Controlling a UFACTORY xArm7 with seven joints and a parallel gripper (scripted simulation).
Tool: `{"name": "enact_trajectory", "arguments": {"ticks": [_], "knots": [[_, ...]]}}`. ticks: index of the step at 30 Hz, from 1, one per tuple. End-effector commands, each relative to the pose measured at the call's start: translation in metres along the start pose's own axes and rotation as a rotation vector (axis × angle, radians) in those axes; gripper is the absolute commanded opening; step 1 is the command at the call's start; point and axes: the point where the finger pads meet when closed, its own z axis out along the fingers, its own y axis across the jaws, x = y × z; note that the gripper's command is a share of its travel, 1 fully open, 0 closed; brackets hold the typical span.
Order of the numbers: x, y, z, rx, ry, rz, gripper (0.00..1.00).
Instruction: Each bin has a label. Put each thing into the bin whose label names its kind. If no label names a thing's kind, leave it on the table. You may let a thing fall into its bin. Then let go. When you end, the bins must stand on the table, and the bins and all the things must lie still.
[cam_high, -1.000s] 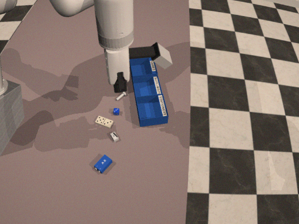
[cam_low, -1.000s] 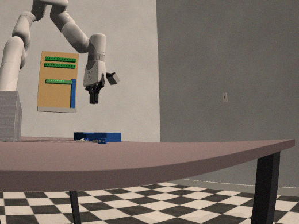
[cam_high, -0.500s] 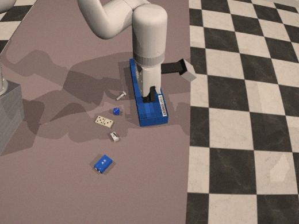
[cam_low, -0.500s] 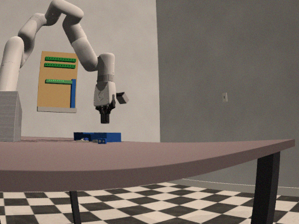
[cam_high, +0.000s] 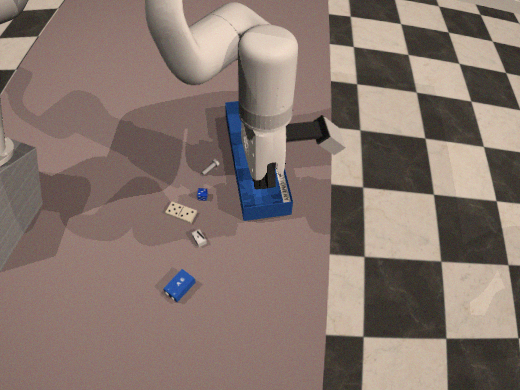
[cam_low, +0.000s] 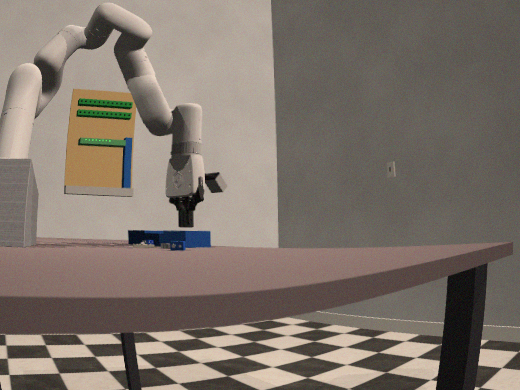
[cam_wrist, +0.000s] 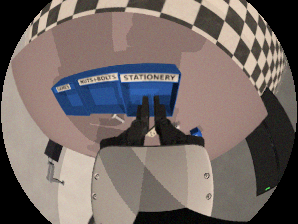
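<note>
A long blue bin (cam_high: 257, 165) with three labelled compartments stands on the table; it also shows in the exterior view (cam_low: 170, 238) and the wrist view (cam_wrist: 120, 92). Its near compartment is labelled STATIONERY (cam_wrist: 149, 78). My gripper (cam_high: 262, 182) hangs just above that near compartment, fingers slightly apart, with nothing visible between them; it also shows in the exterior view (cam_low: 186, 222) and the wrist view (cam_wrist: 150, 106). On the table left of the bin lie a grey bolt (cam_high: 210, 166), a blue die (cam_high: 202, 194), a cream domino (cam_high: 181, 212), a small white object (cam_high: 199, 237) and a blue battery (cam_high: 179, 285).
A grey block (cam_high: 17, 200) stands at the table's left side. The table's right edge (cam_high: 327, 200) runs close beside the bin, with checkered floor beyond. The arm hides the bin's middle part in the top view.
</note>
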Motion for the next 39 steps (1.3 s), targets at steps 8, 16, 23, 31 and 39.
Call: {"name": "enact_trajectory", "arguments": {"ticks": [8,16,23,31,39], "knots": [[0.002,0.001,0.021,-0.002,0.004,0.000,0.07],[0.002,0.001,0.031,-0.002,0.004,0.000,0.07],[0.002,0.001,0.031,-0.002,0.004,0.000,0.07],[0.002,0.001,0.031,-0.003,0.004,0.000,0.07],[0.002,0.001,0.031,-0.002,0.004,0.000,0.07]]}}
